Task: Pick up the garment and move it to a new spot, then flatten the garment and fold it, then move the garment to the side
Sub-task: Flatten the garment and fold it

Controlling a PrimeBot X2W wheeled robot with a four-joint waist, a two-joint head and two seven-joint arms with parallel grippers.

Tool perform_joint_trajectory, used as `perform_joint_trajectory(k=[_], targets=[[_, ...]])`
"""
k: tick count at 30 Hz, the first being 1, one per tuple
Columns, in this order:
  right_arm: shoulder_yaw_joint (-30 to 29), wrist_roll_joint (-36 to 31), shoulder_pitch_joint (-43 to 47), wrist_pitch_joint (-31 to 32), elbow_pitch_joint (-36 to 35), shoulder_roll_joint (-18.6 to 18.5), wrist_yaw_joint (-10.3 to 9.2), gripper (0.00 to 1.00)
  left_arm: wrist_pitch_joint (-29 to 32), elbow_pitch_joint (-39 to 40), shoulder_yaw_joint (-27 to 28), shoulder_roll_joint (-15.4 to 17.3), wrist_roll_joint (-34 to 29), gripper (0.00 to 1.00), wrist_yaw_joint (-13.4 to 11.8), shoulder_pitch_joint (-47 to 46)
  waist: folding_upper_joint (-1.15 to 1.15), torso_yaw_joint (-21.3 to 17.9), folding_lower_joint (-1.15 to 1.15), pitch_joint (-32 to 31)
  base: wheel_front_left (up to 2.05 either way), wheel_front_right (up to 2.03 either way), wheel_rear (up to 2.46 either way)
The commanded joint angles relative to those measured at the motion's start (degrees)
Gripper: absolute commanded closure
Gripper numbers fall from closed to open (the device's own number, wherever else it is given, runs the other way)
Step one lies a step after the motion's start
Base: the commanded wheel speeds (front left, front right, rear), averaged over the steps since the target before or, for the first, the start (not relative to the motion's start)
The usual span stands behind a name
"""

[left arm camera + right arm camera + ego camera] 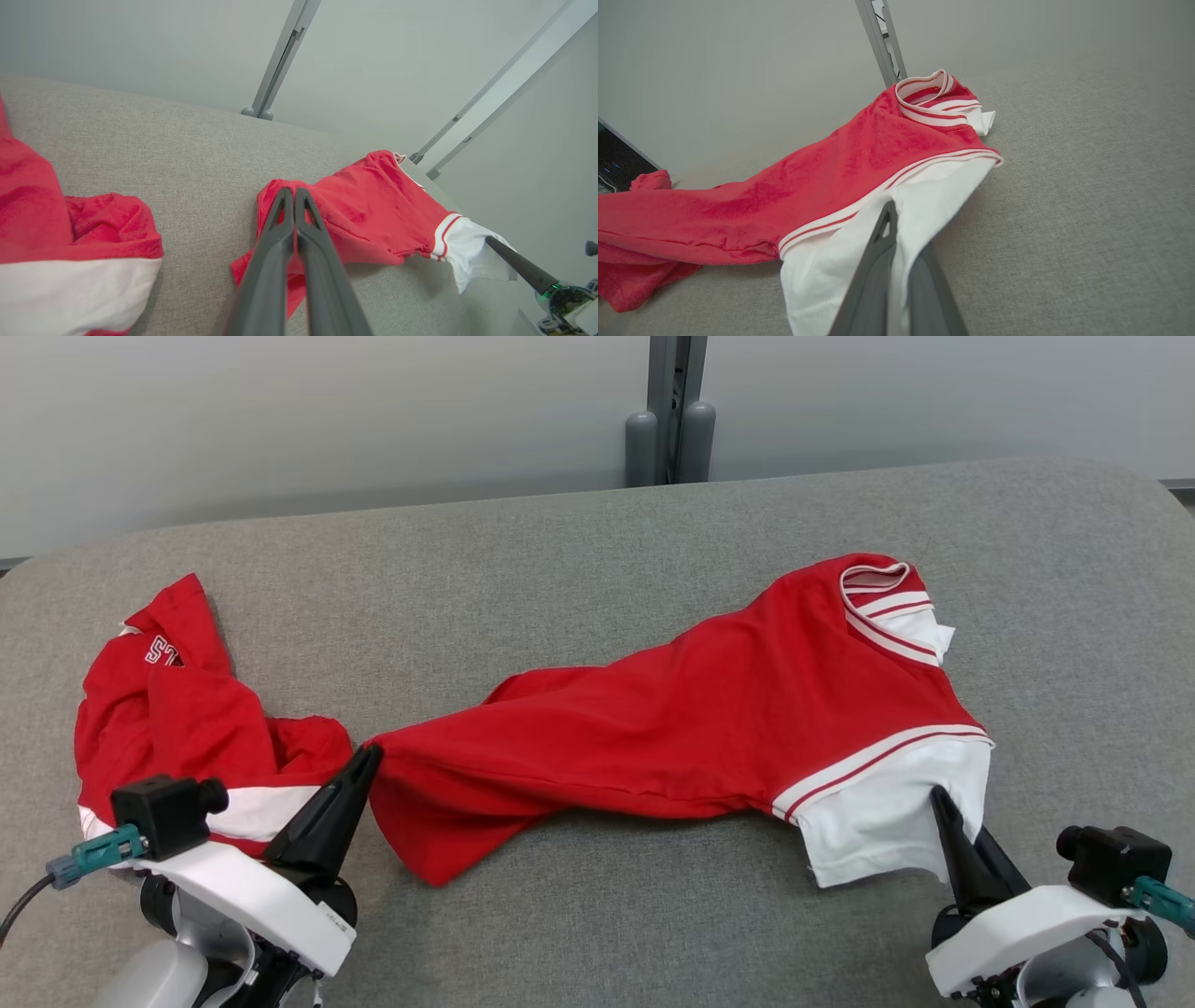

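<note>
Red garment (672, 728) stretches between raised arms, left jaws pinching its end, right jaws its sleeve (887, 803).

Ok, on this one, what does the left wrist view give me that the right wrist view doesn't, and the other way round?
Left wrist view: the left gripper, jaws shut on the hem end of the red garment, a second red-and-white garment bunched at that view's left, and the right gripper from outside, at the white sleeve. Right wrist view: that gripper's jaws up close, shut with sleeve cloth between them, and a clear look into the striped collar. Both: the red garment stretched over the grey table, a metal post behind.
</note>
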State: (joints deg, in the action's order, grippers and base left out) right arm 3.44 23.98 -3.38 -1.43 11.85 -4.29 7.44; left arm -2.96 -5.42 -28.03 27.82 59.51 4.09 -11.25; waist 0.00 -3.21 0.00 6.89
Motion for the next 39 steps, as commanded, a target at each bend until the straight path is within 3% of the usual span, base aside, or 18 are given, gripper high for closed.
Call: perform_joint_trajectory(k=[1,8,17,23,29,39], targets=[[0.02,-0.09,0.22,0.47,-1.54,-0.1,0.09,1.0,0.34,1.15,0.34,0.45,0.19,1.0,-0.46,0.29,0.0,-0.09,0.0,-0.14,0.0,0.0,0.0],[2.08,0.1,-5.14,3.06,-6.12,-0.52,0.09,1.0,2.45,3.01,0.96,2.83,-1.95,1.0,-1.37,-5.0,0.0,-1.13,0.0,0.39,0.0,0.0,0.0],[4.28,2.52,-24.25,2.98,-0.94,-2.18,0.09,1.0,7.72,-5.05,2.88,4.62,0.33,1.0,2.29,-21.79,0.0,-2.32,0.0,6.46,0.0,0.0,0.0],[7.08,3.84,-43.6,-2.33,7.94,-1.81,0.06,1.0,13.15,-13.61,2.72,6.76,4.02,1.0,3.46,-38.82,0.0,-3.23,0.0,13.63,0.0,0.0,0.0],[5.66,5.36,-63.63,-7.35,16.03,-0.81,0.06,1.0,15.43,-18.65,1.27,9.35,5.68,1.0,3.47,-55.85,0.0,-2.89,0.0,21.57,0.0,0.0,0.0],[3.81,1.6,-89.65,-13.01,29.5,-0.39,0.06,1.0,9.99,-28.66,-2.29,8.1,5.24,1.0,3.42,-79.09,0.0,-1.24,0.0,29.7,0.0,0.0,0.0]])
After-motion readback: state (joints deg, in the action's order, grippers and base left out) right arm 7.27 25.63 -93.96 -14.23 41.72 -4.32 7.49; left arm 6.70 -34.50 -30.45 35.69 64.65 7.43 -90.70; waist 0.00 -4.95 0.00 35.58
